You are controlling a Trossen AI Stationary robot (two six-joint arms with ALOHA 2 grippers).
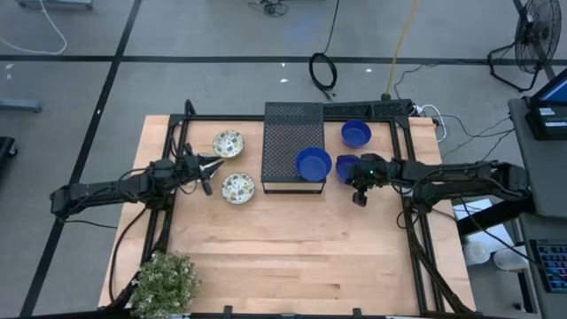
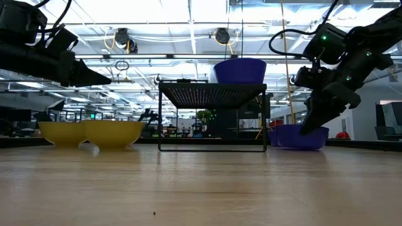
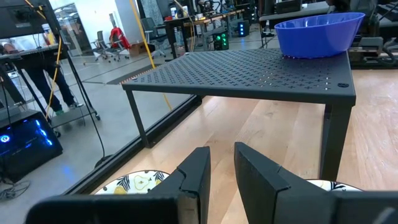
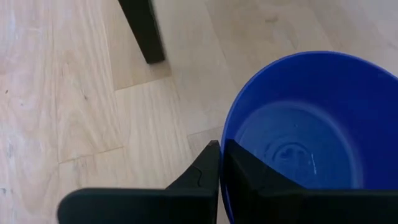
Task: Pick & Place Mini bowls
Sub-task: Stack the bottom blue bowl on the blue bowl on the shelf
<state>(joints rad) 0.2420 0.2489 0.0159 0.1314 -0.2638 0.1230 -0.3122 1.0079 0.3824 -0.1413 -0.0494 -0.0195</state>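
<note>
Two cream patterned mini bowls [image 1: 229,143] [image 1: 237,187] sit on the table left of the black perforated box [image 1: 288,133]. My left gripper [image 1: 211,167] hovers level between them, open and holding nothing [image 3: 222,168]. One blue mini bowl [image 1: 313,163] stands on the box's near right corner. Another blue bowl [image 1: 355,133] rests on the table at the far right. My right gripper [image 1: 354,175] is shut on a third blue bowl [image 4: 298,137], just right of the box. My right gripper pinches the third blue bowl's rim [image 4: 225,134], one finger inside the bowl and one outside. The fingers slant down from the table's right side. In the low view the bowl [image 2: 300,135] stays upright with its base at the table top.
The box stands on thin legs, one leg [image 4: 142,28] close to the held bowl. A potted plant [image 1: 165,280] is at the near left corner. A black frame [image 1: 403,159] runs along the table's sides. Bare wood spreads across the near half [image 1: 292,257].
</note>
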